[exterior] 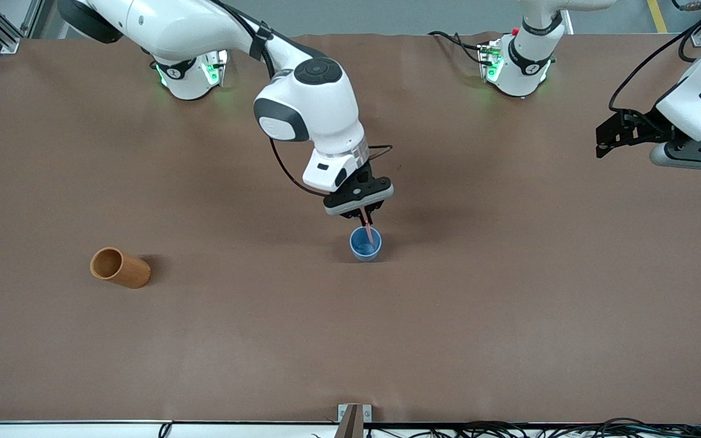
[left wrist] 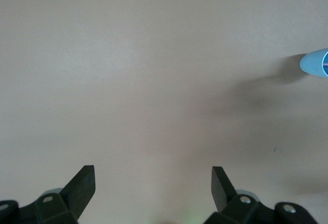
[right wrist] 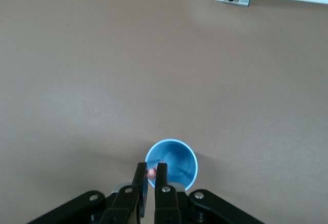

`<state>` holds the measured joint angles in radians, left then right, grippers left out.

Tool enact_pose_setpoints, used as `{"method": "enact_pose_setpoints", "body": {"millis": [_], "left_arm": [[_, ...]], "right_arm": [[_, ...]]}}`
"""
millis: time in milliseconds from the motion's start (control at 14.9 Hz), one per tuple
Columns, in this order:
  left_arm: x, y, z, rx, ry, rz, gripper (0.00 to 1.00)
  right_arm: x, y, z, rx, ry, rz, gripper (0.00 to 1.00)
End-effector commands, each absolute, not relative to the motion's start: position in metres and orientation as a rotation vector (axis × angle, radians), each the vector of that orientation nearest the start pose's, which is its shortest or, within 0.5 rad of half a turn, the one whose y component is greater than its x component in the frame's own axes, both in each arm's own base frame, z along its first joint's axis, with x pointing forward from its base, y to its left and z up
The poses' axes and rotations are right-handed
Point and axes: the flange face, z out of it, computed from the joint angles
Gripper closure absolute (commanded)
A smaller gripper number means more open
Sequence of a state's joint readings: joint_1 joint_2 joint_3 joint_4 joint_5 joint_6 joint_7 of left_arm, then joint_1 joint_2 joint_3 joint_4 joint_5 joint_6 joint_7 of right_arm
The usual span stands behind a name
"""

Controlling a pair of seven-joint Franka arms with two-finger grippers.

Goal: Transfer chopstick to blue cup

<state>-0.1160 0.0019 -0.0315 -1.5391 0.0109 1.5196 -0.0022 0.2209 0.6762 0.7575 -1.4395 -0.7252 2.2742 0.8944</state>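
The blue cup (exterior: 366,244) stands upright near the middle of the table. My right gripper (exterior: 366,215) hangs just over it, shut on the pale-pink chopstick (exterior: 369,235), which points steeply down with its lower end inside the cup. From the right wrist, the chopstick's top (right wrist: 151,172) shows pinched between the fingers above the cup's open mouth (right wrist: 174,163). My left gripper (left wrist: 153,175) is open with nothing between its fingers, held up over the left arm's end of the table, where it waits (exterior: 615,137). The cup's edge (left wrist: 315,62) shows in the left wrist view.
An orange-brown cylinder cup (exterior: 120,267) stands upright toward the right arm's end of the table. A metal bracket (exterior: 353,417) sits at the table's edge nearest the front camera, with cables running along it.
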Motion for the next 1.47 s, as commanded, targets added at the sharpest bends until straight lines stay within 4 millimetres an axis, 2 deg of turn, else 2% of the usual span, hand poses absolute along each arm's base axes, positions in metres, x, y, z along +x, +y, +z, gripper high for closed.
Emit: {"method": "enact_pose_setpoints", "body": {"millis": [0, 134, 268, 335, 536, 804, 939, 1073, 1207, 1274, 1408], "left_arm": [[0.543, -0.081, 0.640, -3.134, 0.226, 0.012, 0.00], [0.543, -0.079, 0.640, -3.134, 0.224, 0.012, 0.00], [0.543, -0.079, 0.640, -3.133, 0.224, 0.012, 0.00], [0.543, -0.080, 0.641, -3.131, 0.226, 0.009, 0.00], [0.543, -0.080, 0.647, -3.132, 0.236, -0.012, 0.00], [0.543, -0.080, 0.648, -3.132, 0.233, -0.015, 0.00], [0.543, -0.081, 0.649, -3.134, 0.229, -0.019, 0.00], [0.547, -0.084, 0.642, -3.133, 0.241, 0.002, 0.00], [0.547, -0.082, 0.642, -3.134, 0.246, 0.000, 0.00], [0.546, -0.081, 0.643, -3.132, 0.253, 0.000, 0.00], [0.546, -0.080, 0.645, -3.133, 0.251, -0.002, 0.00]], "right_arm": [[0.518, 0.515, 0.400, -2.909, -0.393, -0.577, 0.95], [0.520, 0.512, 0.397, -2.907, -0.395, -0.586, 0.91], [0.520, 0.512, 0.397, -2.907, -0.397, -0.586, 0.79], [0.521, 0.511, 0.397, -2.907, -0.395, -0.588, 0.71], [0.523, 0.511, 0.400, -2.903, -0.393, -0.596, 0.25], [0.532, 0.502, 0.410, -2.902, -0.376, -0.620, 0.02], [0.540, 0.493, 0.420, -2.905, -0.342, -0.631, 0.00], [0.543, 0.483, 0.446, -2.899, -0.309, -0.675, 0.00], [0.546, 0.467, 0.463, -2.951, -0.238, -0.642, 0.00], [0.547, 0.457, 0.486, -2.957, -0.172, -0.621, 0.00], [0.551, 0.425, 0.524, -2.997, -0.025, -0.599, 0.00]]}}
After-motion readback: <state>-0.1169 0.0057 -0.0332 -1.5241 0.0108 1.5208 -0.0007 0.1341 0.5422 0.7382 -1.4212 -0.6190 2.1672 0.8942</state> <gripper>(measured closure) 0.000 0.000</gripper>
